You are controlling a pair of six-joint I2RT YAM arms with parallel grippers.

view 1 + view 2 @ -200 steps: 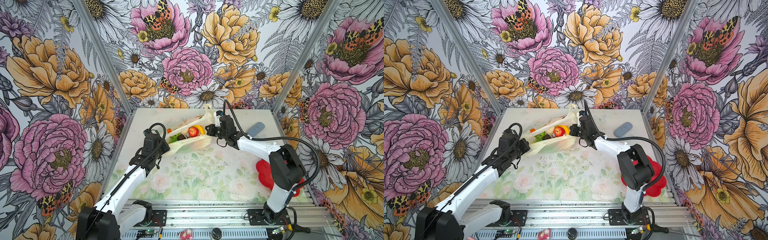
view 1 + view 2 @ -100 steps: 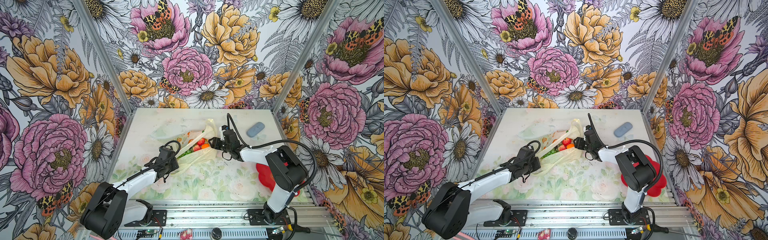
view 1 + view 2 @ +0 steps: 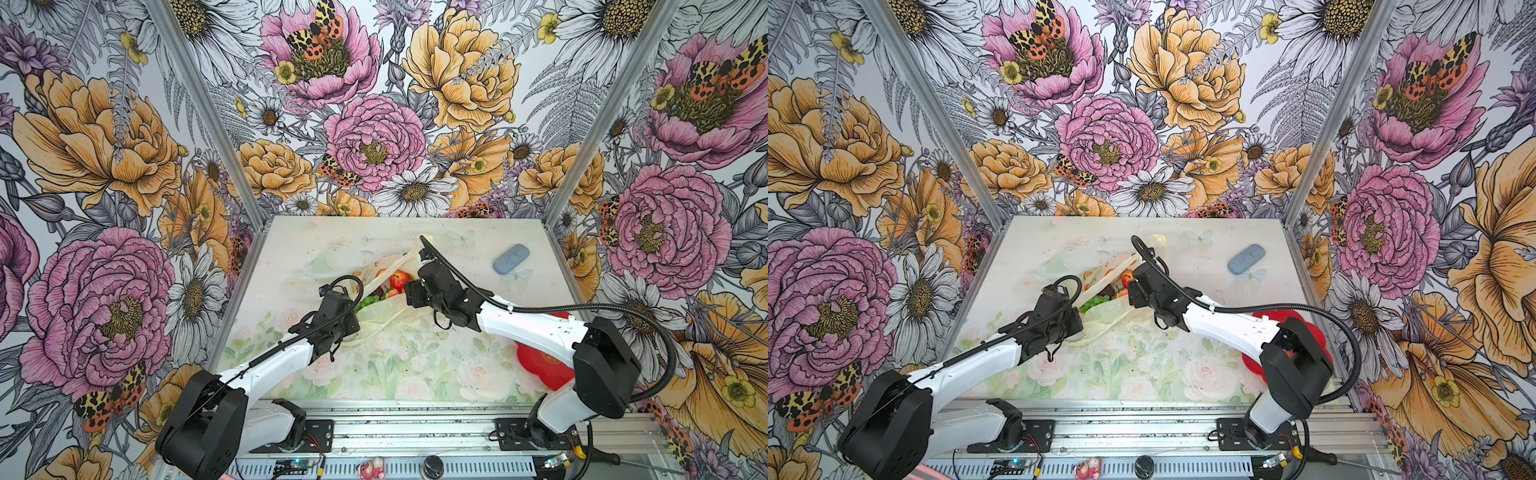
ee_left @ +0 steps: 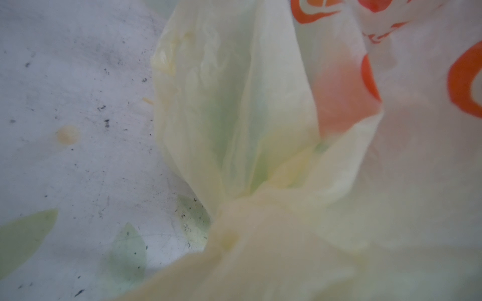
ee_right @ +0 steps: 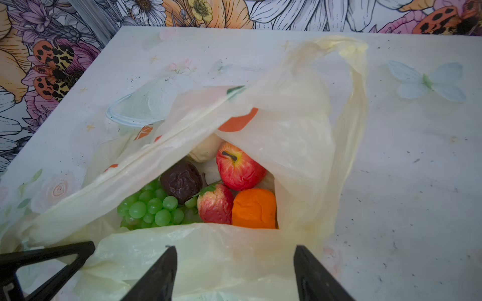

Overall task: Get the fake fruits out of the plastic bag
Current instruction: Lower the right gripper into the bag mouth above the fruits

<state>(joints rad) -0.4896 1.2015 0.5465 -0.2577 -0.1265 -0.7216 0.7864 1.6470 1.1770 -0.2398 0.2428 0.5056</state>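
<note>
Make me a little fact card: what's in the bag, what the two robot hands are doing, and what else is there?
bag: plastic bag, lying on the table, mouth open
inside: green grapes, dark fruit, strawberry, orange, red apple, pale fruit
fruits out: none seen
left gripper: shut on the plastic bag
right gripper: open, empty, by the bag's mouth
elsewhere: red plate, grey-blue oval object

A way to the fake fruits [image 5: 215, 203] is left open through the mouth of the plastic bag [image 5: 300, 125], narrowed by its sagging film.
</note>
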